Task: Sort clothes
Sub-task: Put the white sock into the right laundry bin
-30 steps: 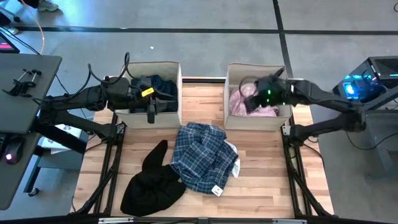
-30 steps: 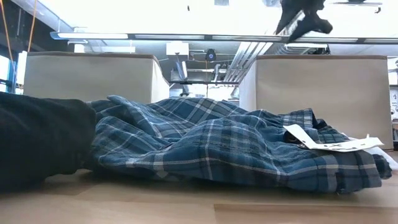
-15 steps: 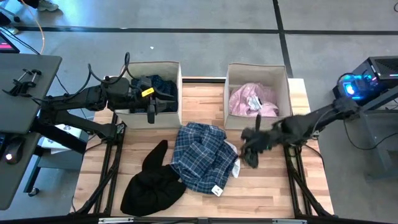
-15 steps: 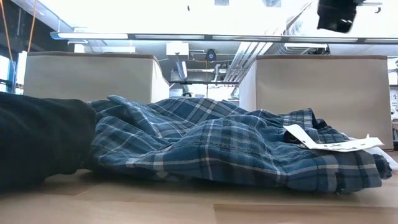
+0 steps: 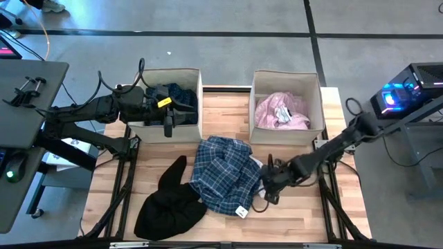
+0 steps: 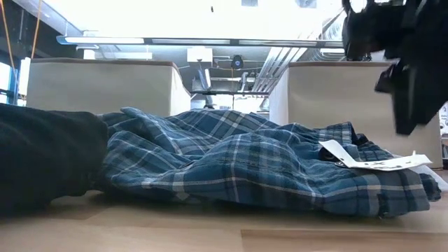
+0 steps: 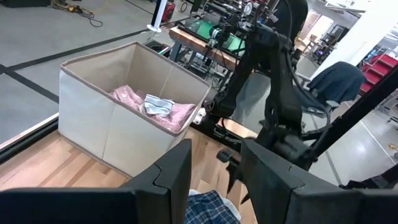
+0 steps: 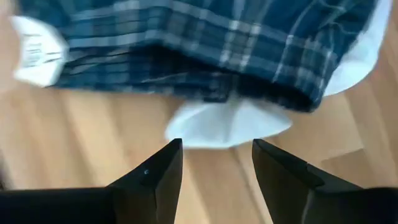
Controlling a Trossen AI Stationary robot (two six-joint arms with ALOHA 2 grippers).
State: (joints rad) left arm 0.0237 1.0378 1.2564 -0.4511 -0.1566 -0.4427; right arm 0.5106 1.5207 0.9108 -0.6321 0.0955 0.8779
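1. The right gripper (image 5: 266, 190) hangs low over the table (image 5: 297, 214), at the right edge of the plaid shirt (image 5: 223, 173), its fingers apart with nothing between them.
2. A white piece (image 8: 227, 122) sticks out from under the plaid hem, right in front of those fingers.
3. The left gripper (image 5: 168, 124) waits at the front wall of the left bin (image 5: 181, 75); its fingers are apart and empty.
4. The black garment (image 5: 169, 200) lies near the table's front-left corner, touching the plaid shirt.
5. The pink shirt (image 5: 280, 111) lies in the right bin (image 5: 285, 75); a dark patterned garment (image 5: 176, 93) lies in the left bin.
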